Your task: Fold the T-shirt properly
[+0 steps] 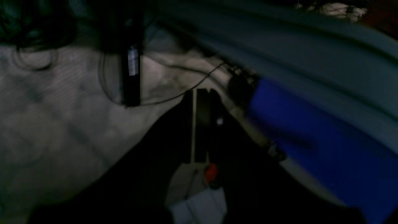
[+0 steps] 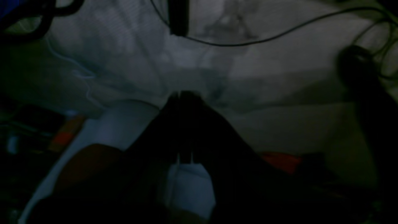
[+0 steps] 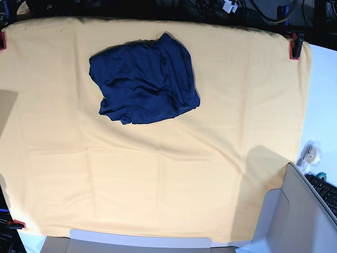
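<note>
The dark navy T-shirt lies bunched in a rumpled heap on the yellow-orange cloth, toward the table's far side and left of centre. Neither arm appears in the base view. The left wrist view is dim. My left gripper shows there as a dark shape with its fingers pressed together, nothing between them, in front of a pale surface. The right wrist view is just as dark, and my right gripper is shut and empty as well. No part of the T-shirt shows in either wrist view.
Red clamps hold the cloth at the table's corners. A tape roll, a keyboard and a grey box sit at the right edge. Cables and a blue shape appear in the wrist views.
</note>
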You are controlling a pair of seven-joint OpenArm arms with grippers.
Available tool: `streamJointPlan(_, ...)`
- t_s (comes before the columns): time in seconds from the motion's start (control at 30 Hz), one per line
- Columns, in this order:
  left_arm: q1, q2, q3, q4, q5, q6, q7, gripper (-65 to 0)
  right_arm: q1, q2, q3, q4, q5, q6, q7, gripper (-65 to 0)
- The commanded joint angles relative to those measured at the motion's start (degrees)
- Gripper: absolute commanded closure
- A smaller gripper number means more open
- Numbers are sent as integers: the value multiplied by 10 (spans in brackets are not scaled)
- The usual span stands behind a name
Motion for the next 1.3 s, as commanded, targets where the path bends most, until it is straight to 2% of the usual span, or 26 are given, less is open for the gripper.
streamJointPlan(0.0,-10,-5,27,-31,-3,-6,-32,-6,9,2,-10,-35,-3,4,1,0)
streamJointPlan(0.1,-65,0,115,-130,-3,-6,-122,-6,70,4,-25,-149,-4,4,65,0)
streamJointPlan(0.2,-102,21,184,-181,-3,5,-166,-7,132,0,-40,-264,-36,4,142,0)
streamJointPlan(0.3,-125,40,232,-201,-3,149,-188,-7,189,-15,-42,-364,-71,3,212,0)
streamJointPlan(0.4,-133,52,266,-204,-3,282,-210,-7,226,-27,-42,-414,-89,-1,240,0)
streamJointPlan(0.47,-133,59,284,-203,-3,343,-221,-7,240,-42,-41,-418,-96,-48,245,0)
streamJointPlan(0.5,-133,65,288,-203,-3,357,-224,-7,242,-44,-41,-418,-94,-77,249,0)
streamJointPlan(0.57,-133,67,286,-203,-3,368,-229,-7,245,-46,-41,-418,-93,-146,281,0)
streamJointPlan(0.63,-133,68,286,-203,-3,371,-231,-7,253,-47,-40,-419,-93,-183,309,0)
streamJointPlan(0.67,-133,68,285,-202,-3,372,-231,-7,257,-48,-40,-419,-92,-191,320,0)
streamJointPlan(0.8,-133,68,285,-202,-4,372,-232,-7,275,-62,-38,-419,-81,-192,321,0)
streamJointPlan(0.93,-133,68,285,-202,-4,372,-232,-7,277,-58,-39,-419,28,-193,320,0)
streamJointPlan(1.0,-133,68,285,-202,-4,372,-232,-7,275,-58,-42,-419,64,-193,320,0)
streamJointPlan(1.27,-141,89,285,-202,-4,372,-226,-7,272,-58,-40,-418,86,-193,322,0)
